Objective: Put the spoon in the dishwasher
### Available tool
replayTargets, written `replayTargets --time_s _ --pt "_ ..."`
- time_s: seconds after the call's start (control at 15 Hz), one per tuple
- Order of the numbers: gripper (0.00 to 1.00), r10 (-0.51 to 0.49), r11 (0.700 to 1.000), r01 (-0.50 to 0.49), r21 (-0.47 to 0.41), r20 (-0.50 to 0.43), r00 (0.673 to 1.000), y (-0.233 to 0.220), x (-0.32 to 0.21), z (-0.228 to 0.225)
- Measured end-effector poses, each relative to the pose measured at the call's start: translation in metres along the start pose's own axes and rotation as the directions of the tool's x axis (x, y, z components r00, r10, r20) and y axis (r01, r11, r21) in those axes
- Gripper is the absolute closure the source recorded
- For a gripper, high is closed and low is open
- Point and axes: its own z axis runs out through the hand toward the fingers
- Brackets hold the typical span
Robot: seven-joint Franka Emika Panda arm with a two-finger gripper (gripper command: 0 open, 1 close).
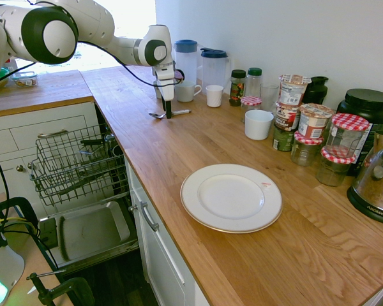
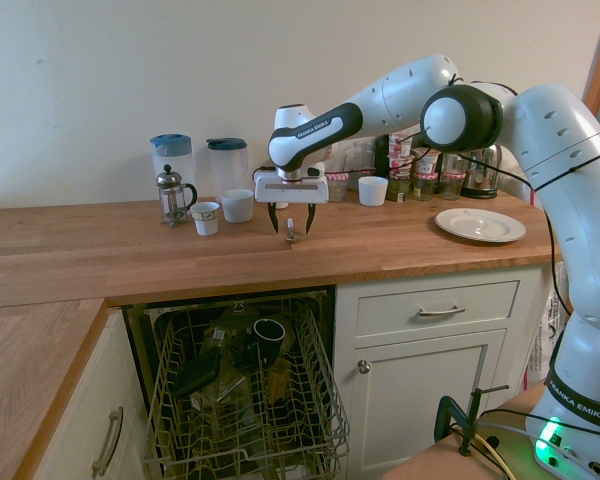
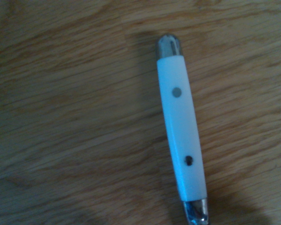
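The spoon lies flat on the wooden counter, its metal bowl toward the counter's edge. In the wrist view its handle shows white with two rivets and metal ends. My gripper points straight down over it, open, one finger on each side of the spoon and low near the counter. Nothing is held. The dishwasher stands open below the counter, its wire rack pulled out over the lowered door. The rack holds a dark cup and some other items.
Behind the spoon stand two jugs, a mug and a small white cup. A French press is near them. A white plate, a white pot, jars and a kettle fill the counter's right.
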Motion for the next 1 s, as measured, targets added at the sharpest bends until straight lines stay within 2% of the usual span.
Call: replayTargets --time_s 1.0 --pt "1.0 0.009 1.0 -0.009 -0.011 0.01 1.0 0.0007 0.0033 0.0063"
